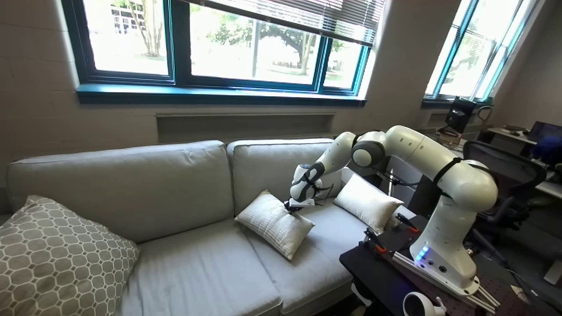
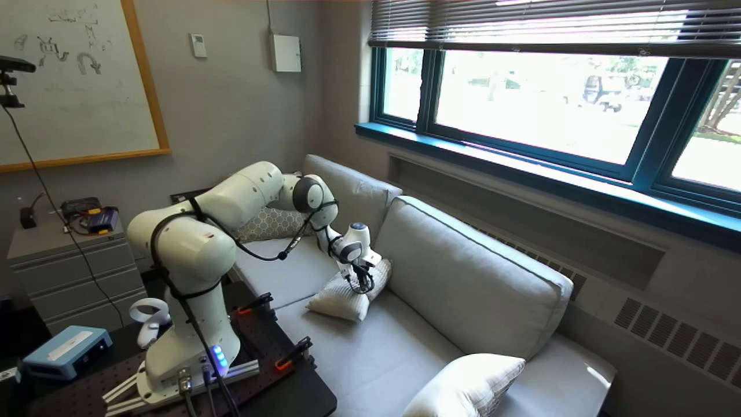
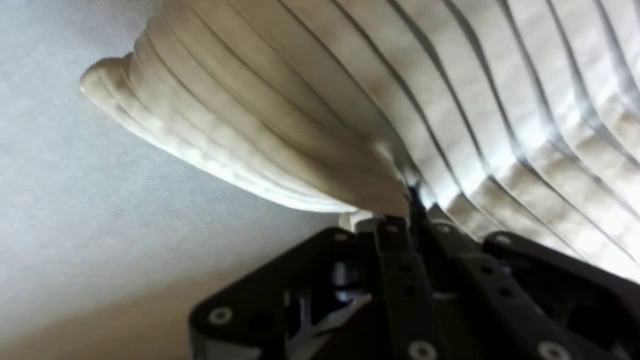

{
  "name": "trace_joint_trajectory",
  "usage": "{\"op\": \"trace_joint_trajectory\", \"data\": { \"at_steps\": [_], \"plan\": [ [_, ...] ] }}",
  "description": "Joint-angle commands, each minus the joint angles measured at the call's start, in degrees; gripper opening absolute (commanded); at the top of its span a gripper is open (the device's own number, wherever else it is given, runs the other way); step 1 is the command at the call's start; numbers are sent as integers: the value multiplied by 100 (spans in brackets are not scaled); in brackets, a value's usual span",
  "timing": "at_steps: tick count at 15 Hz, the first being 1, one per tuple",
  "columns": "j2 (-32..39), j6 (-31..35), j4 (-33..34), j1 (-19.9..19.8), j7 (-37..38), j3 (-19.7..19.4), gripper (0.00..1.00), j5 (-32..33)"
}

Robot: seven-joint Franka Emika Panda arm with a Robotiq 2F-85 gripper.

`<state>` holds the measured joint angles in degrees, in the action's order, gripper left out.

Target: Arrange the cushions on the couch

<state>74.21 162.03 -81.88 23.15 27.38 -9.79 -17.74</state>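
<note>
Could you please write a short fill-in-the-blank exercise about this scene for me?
1. With its jaws ____, the gripper pinches a small white cushion.
2. The couch has ____ back cushions.
3. The lattice-patterned pillow and the unheld white cushion are at ____ ends of the couch.
4. The lights on the robot base glow ____.

Missing words: closed; two; opposite; blue.
</note>
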Motion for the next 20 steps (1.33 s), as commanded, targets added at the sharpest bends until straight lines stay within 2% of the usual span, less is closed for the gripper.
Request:
{"op": "trace_joint_trajectory", "data": {
  "at_steps": [1,3,6,10,11,12,16,18,20],
  "plan": [
    [-412,1108,-1408,806,1279,-541,4,-156],
    [-426,1834,-1986,1250,1888,-795,4,-419],
    [-459,2838,-2898,1876,2456,-1028,4,-1228],
    [-638,4059,-4109,2319,2545,-742,4,-2849],
    [-614,3691,-4202,2969,3142,-1164,4,-3070],
    [-666,3744,-4496,3151,3269,-1138,4,-3418],
    [-930,3636,-5615,4348,3881,-1411,4,-4913],
    [-1191,3601,-6189,4749,3613,-1443,4,-5798],
    [-1380,3221,-6524,5273,3322,-1906,4,-6440]
  ]
}}
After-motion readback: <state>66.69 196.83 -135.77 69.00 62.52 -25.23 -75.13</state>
